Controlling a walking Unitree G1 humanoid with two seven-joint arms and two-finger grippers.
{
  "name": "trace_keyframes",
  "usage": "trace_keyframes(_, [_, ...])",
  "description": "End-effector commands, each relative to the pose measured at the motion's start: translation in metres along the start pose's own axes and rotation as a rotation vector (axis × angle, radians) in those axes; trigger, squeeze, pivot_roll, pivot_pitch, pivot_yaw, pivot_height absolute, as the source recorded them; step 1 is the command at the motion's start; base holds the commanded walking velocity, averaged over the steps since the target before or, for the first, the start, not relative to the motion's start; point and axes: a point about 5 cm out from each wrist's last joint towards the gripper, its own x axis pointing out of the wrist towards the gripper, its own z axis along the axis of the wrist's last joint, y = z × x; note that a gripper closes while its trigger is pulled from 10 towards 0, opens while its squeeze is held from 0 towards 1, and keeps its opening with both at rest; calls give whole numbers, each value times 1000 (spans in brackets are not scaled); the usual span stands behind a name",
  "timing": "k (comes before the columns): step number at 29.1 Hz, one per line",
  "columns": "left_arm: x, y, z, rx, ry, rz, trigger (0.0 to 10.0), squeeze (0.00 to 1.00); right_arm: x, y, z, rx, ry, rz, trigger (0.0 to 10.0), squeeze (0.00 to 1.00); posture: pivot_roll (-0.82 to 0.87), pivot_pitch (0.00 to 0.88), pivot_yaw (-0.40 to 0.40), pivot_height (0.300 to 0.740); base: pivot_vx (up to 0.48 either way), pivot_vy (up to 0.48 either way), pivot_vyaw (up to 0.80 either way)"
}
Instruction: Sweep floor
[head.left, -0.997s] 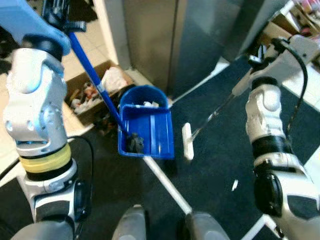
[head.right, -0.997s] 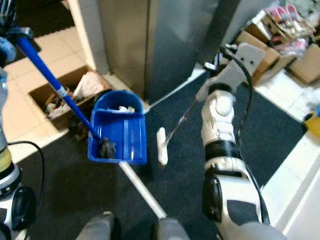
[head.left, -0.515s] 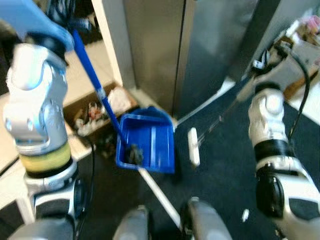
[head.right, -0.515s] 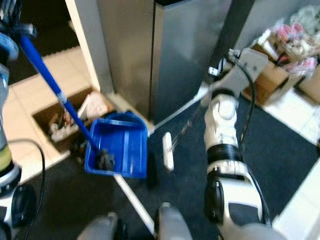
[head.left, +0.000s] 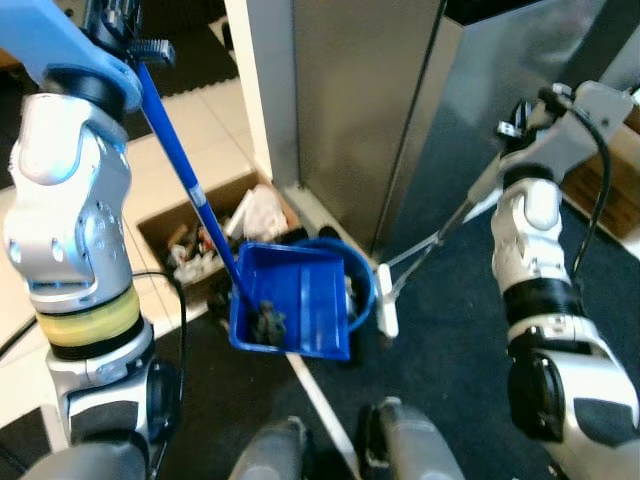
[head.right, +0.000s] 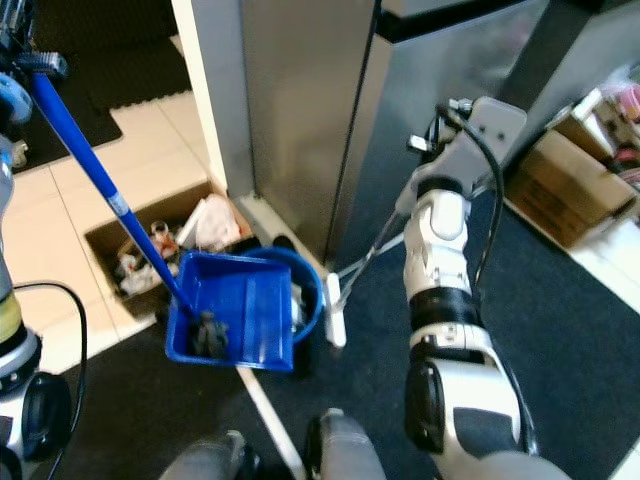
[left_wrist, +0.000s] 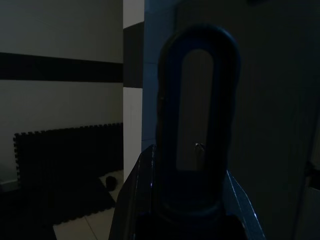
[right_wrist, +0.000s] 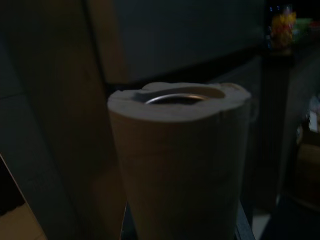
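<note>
Blue plastic long-handled dustpan (head.left: 292, 312): handle slants up toward left gripper (head.left: 118, 22), tray forward. White slim broom (head.right: 334, 310) slants down from right gripper (head.right: 437, 135). Jaws' state: both closed on the handles.

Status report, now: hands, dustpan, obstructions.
Left hand on blue dustpan handle; right hand on broom pole. Dustpan holds dark debris. Cardboard box and blue bin just beyond.

Counted here: one blue dustpan (head.left: 296, 312), one blue bin (head.left: 352, 282), one broom (head.left: 386, 305), two cardboard boxes (head.left: 205, 225) (head.right: 572, 190), two robot feet (head.left: 268, 458).
</note>
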Motion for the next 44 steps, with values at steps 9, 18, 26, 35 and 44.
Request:
trace_keyframes(9, [2, 2, 9, 27, -45, -20, 10000, 0, 3, 6, 9, 14, -41, 10, 10000, 0, 81, 0, -53, 740, 351, 0, 0])
trace_keyframes(18, [9, 1, 15, 103, -75, -110, 10000, 0, 2, 7, 7, 16, -37, 9, 10000, 0, 94, 0, -48, 740, 0, 0, 0])
trace_keyframes(26, [16, -5, 11, 165, -89, -227, 10000, 0, 0, 5, 5, 15, -33, -5, 10000, 0, 93, 0, -36, 740, 0, 0, 0])
trace_keyframes(35, [30, 3, -5, 267, -90, -285, 10000, 0, -3, -3, 6, -7, -44, -29, 10000, 0, 75, 0, -24, 740, 0, 0, 0])
trace_keyframes(44, [53, -5, -10, 311, -120, -371, 10000, 0, -6, -11, 7, -18, -54, -51, 10000, 0, 61, 0, -9, 740, 0, 0, 0])
